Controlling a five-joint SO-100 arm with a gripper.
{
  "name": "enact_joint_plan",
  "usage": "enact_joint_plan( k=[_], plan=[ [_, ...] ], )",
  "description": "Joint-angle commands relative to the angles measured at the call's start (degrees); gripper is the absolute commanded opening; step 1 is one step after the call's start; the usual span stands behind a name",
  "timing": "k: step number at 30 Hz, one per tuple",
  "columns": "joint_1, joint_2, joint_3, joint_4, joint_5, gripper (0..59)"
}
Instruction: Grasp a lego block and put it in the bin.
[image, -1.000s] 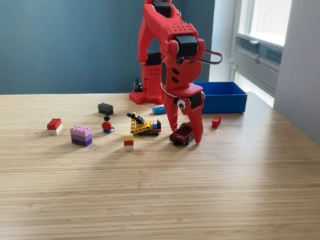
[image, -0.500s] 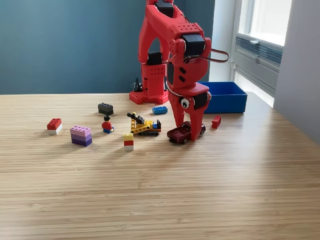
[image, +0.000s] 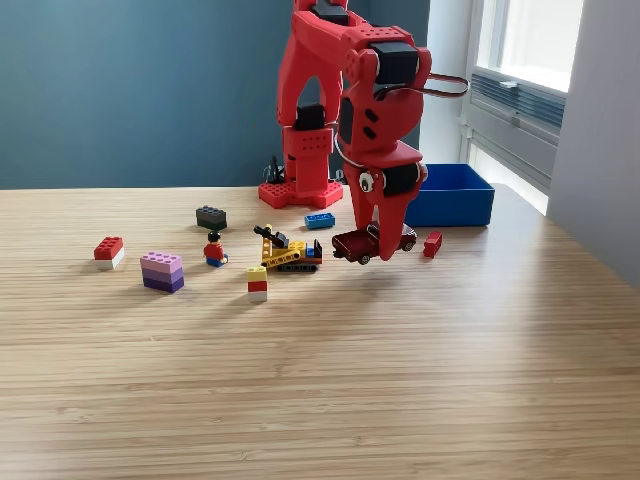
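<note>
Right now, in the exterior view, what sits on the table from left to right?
red-and-white brick → purple brick stack → black brick → minifigure → yellow-red-white stack → yellow vehicle → small red brick → bin.

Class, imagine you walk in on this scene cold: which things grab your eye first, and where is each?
The tall red plastic robot arm rises at centre back, its tool shut on a dark red toy car lifted just off the pale wooden table. Behind it, toward the exterior view's right, sits the open-topped blue plastic bin; small coloured bricks lie scattered to the left.
</note>
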Motion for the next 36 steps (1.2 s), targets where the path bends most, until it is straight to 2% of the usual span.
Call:
enact_joint_plan(
  k=[1, 6, 12, 26, 36],
  plan=[
    [-3.6, 13.8, 0.1, 1.2, 0.8, 0.0],
    [-10.5, 20.7, 4.6, 2.1, 3.7, 0.0],
    [-20.9, 25.8, 6.0, 4.4, 7.6, 0.0],
    [-40.8, 26.5, 6.2, 6.7, 16.4, 0.0],
    [-52.3, 26.3, 9.8, 6.5, 17.6, 0.0]
  ],
)
